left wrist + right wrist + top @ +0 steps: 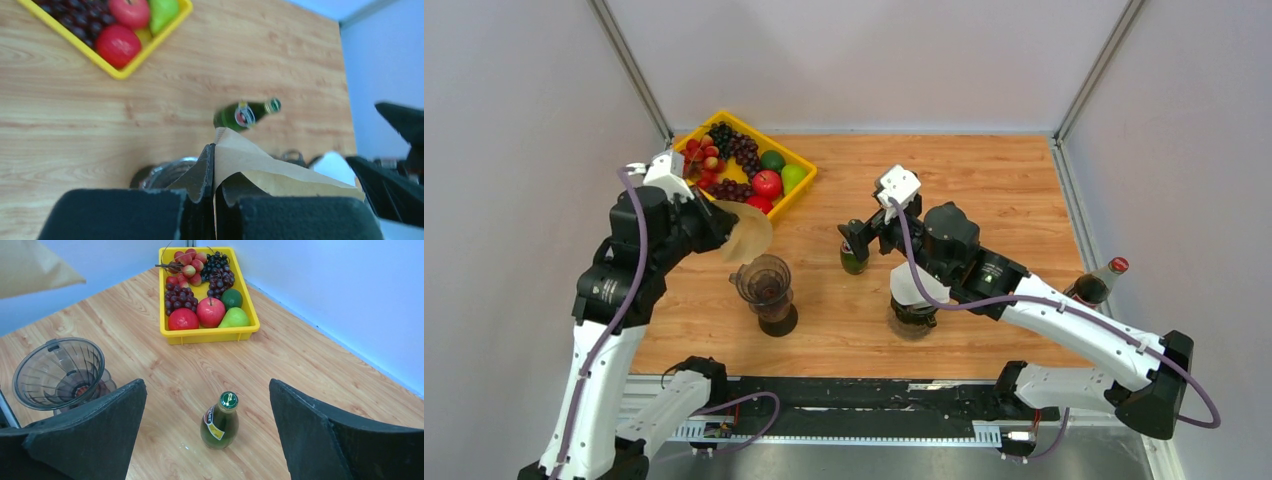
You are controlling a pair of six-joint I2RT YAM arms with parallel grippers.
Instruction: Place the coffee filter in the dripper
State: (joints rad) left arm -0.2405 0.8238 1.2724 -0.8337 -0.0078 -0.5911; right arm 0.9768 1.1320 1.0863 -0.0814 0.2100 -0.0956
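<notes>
Top external view: a tan paper cone coffee filter (746, 232) is held in the air by the left arm (614, 290), just above and a little behind the dripper, not inside it. The left jaws are pinched tight on the filter's folded edge. The left wrist view shows the paper sandwiched between the two black fingers (197, 175) and fanning out beyond them.

The smoky clear plastic cone dripper (764, 280) stands upright on a dark round base on the wooden worktop (984, 200), with nothing in it. Whether the filter's lower edge touches its rim cannot be told.

To the dripper's right, the right arm (1024, 295) reaches over the middle of the worktop. The right jaws are spread wide and grasp nothing. In the right wrist view a small green glass bottle (220, 422) stands upright between the two fingers, apart from both.

At the back left, a yellow plastic tray (799, 190) holds grapes, red apples and green fruit. A dark cola bottle with a red cap (1099, 283) stands at the worktop's right edge.
</notes>
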